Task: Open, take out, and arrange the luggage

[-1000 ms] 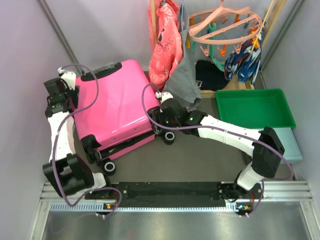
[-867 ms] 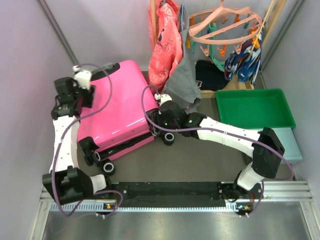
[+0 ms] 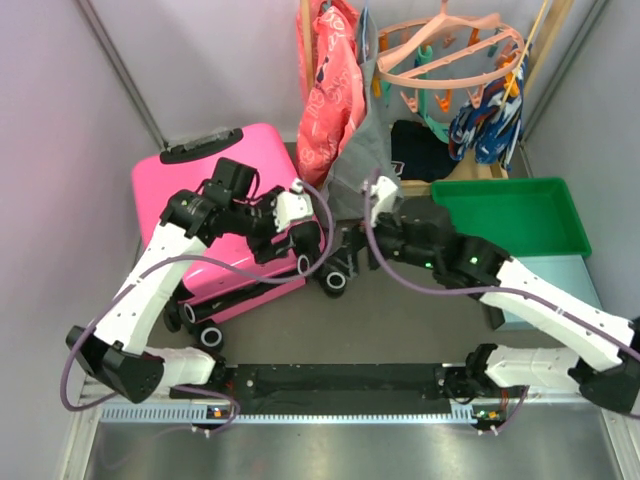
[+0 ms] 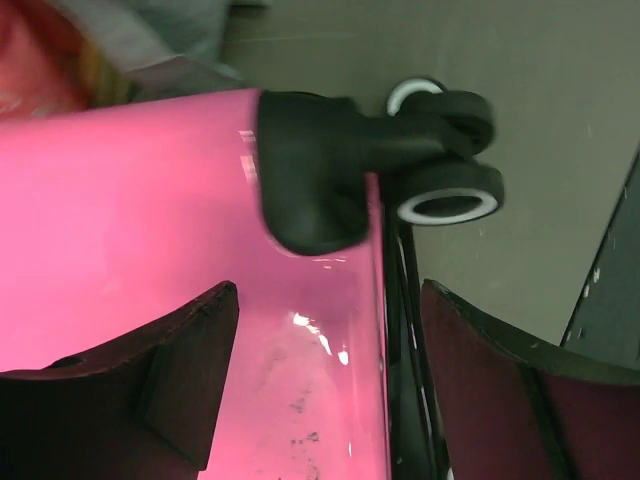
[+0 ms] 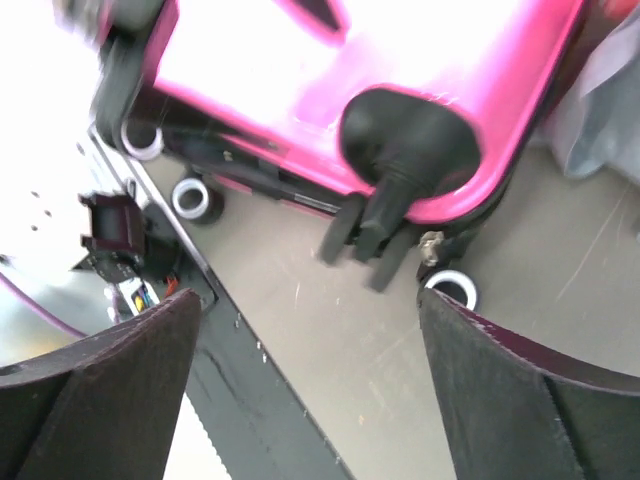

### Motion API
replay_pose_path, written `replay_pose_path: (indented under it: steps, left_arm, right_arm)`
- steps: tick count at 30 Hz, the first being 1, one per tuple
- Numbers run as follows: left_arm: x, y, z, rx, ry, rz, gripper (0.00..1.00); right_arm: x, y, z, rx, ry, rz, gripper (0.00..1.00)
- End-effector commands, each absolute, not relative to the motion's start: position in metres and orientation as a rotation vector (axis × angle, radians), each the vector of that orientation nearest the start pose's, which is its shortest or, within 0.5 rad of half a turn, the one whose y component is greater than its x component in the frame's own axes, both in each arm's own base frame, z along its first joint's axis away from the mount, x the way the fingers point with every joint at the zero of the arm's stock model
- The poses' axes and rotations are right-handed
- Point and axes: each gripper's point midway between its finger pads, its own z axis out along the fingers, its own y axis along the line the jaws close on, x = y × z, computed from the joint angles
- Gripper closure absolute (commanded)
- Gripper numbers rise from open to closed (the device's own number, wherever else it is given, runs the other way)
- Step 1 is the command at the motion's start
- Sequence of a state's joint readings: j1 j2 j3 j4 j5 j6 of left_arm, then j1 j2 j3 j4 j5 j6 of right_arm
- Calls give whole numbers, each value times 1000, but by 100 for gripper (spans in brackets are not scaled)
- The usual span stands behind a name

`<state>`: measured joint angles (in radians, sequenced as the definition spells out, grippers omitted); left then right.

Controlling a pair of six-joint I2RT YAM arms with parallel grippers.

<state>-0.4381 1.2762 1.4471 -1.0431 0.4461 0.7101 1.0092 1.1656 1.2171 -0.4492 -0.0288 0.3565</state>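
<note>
Two arms angled inward at luggage point(image 3: 262, 152) corner; left tool point(image 4: 330, 300), right tool point(image 5: 308, 300) spread wide, gripping nothing

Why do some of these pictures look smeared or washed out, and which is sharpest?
Top external view: sharp and evenly lit. Left wrist view: soft close-up, small glare spots on the luggage, blurred top-left corner. Right wrist view: smeared as if by motion, upper left washed out white.
</note>
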Motion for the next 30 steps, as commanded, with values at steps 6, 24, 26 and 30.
replay_pose_path:
  steps: [6,24,26,30]
  left_arm:
    - [221,-212,255,2107,1450,-202,2]
    - [224,-231,222,2322,1149,37,1]
    - [226,-232,223,2301,1153,42,1]
    - [228,-236,223,2273,1134,42,1]
  right_arm:
    - [217,278,230,-656,1965,903,29]
    - [232,363,200,-589,1935,1393,89]
    - [231,368,198,-577,1945,1422,90]
    - [223,382,197,-583,1943,1456,91]
